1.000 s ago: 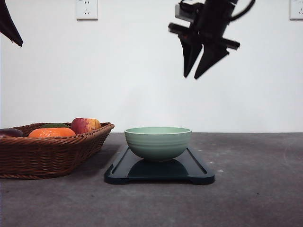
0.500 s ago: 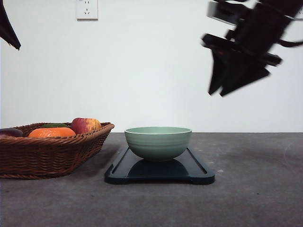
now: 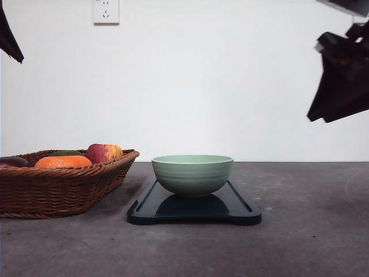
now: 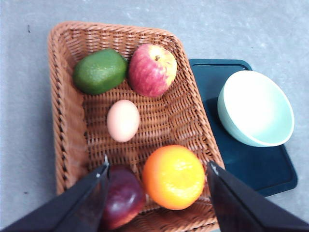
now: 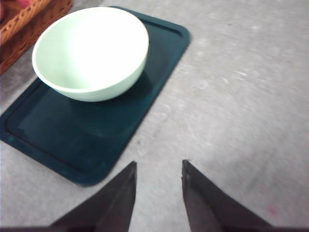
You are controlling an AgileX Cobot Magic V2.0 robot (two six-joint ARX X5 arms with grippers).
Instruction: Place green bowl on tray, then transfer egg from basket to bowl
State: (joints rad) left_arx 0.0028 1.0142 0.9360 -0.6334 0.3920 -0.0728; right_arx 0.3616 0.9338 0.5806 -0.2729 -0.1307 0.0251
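Sage-green and single, the bowl (image 3: 192, 174) sits upright on the one dark tray (image 3: 242, 209), touching it, empty inside as the right wrist view shows it (image 5: 91, 50). Taking the tray as landmark: one wicker basket (image 3: 57, 187) stands just beside it on the robot's left, near but not clearly touching. In the left wrist view the basket (image 4: 67, 121) holds five things: one egg (image 4: 123, 120) alone near its middle, one green fruit (image 4: 100, 71) and one red-yellow apple (image 4: 151, 69) side by side at one end, one orange (image 4: 173, 177) and one dark red fruit (image 4: 122, 195) at the other end, the orange nearer the tray (image 4: 251, 164). One grey table (image 3: 311, 242) carries everything; one wall socket (image 3: 105, 11) shows on the white wall above the basket. Two grippers are seen. The left gripper (image 4: 157, 169) hangs above the basket with its fingers spread wide, framing the orange and dark fruit, holding nothing. The right gripper (image 5: 158, 169) is raised well above the table, off to the tray's right, tilted down toward the bare table beside the tray (image 5: 96, 140); its fingers stand slightly parted with nothing between them. In the front view it (image 3: 340, 86) is a dark shape high at the right edge.
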